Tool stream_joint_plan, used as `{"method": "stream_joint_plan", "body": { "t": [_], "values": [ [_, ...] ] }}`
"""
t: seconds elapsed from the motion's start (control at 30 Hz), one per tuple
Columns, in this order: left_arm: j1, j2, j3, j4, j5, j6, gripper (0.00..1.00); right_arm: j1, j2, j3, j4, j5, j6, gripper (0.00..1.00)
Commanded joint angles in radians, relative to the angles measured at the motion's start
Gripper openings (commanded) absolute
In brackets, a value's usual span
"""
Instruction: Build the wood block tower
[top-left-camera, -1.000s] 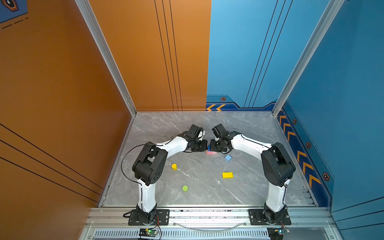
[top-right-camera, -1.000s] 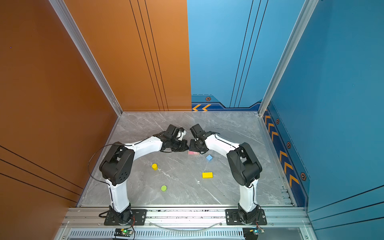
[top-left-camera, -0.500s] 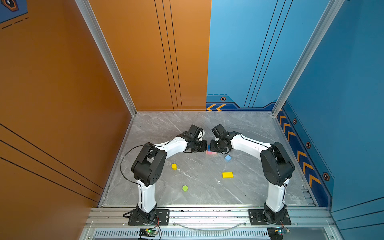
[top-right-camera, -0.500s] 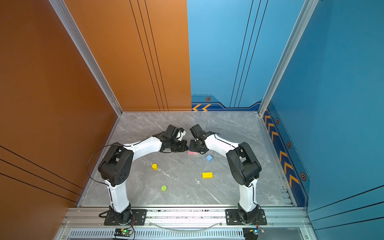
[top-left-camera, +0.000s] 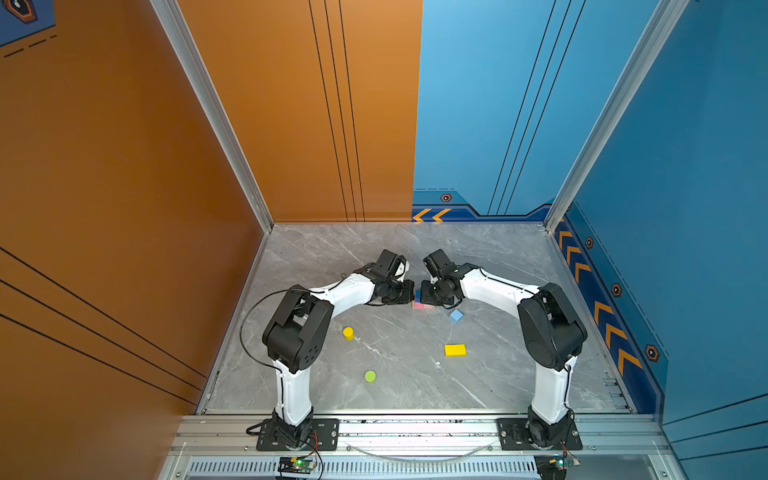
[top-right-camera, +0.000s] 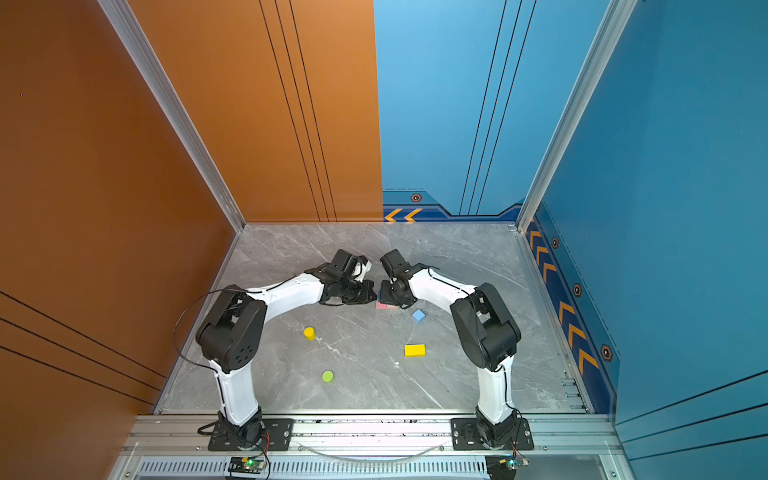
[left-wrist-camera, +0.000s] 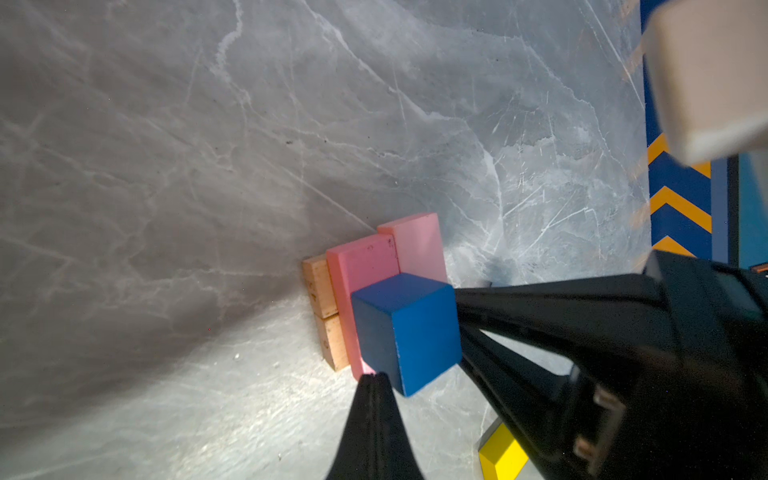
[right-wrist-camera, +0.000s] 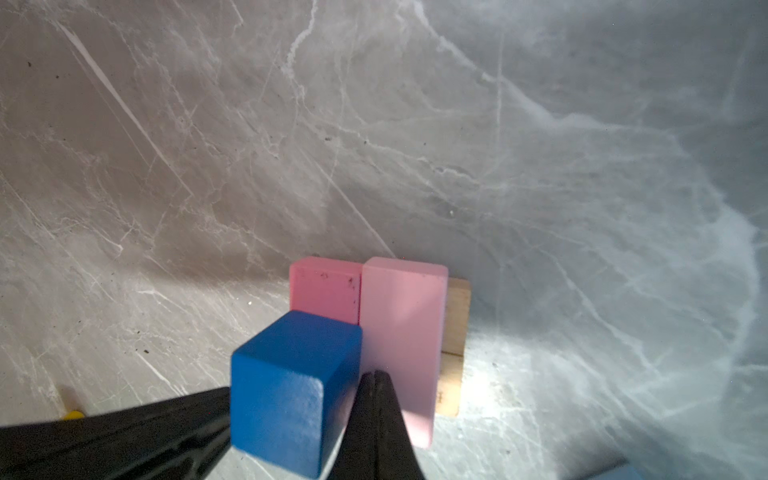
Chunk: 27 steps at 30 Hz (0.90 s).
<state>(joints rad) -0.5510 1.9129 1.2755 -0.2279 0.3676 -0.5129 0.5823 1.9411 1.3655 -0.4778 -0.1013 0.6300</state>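
Grey marble floor (top-left-camera: 374, 249) carries the tower (right-wrist-camera: 328, 286): two tan planks (left-wrist-camera: 320, 286) lowest, two pink bars (right-wrist-camera: 401, 316) laid on them, a dark-blue cube (left-wrist-camera: 407, 328) on top. Left gripper (left-wrist-camera: 376, 380) and right gripper (right-wrist-camera: 376, 376), both pinched fully closed and holding nothing, flank that cube, tips against its opposite sides. Just in front of the right gripper lies the light-blue cube (top-left-camera: 456, 316), with the yellow brick (top-left-camera: 455, 350) farther to the front. In front of the left gripper stand the yellow cylinder (top-left-camera: 348, 333) and, farther forward, the lime-green cylinder (top-left-camera: 370, 376).
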Motion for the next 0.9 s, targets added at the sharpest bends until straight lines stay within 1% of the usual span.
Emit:
{"method": "stream_joint_plan", "body": {
  "t": [0.0,0.87],
  "values": [
    [-0.009,-0.035,-0.017,-0.020,-0.018,0.021,0.00,-0.006,0.005,0.006,0.014,0.025,0.014,0.02],
    [-0.007,-0.039,-0.018,-0.024,-0.018,0.020,0.00,-0.006,0.008,0.033,0.023,0.027,0.014,0.02]
  ]
}}
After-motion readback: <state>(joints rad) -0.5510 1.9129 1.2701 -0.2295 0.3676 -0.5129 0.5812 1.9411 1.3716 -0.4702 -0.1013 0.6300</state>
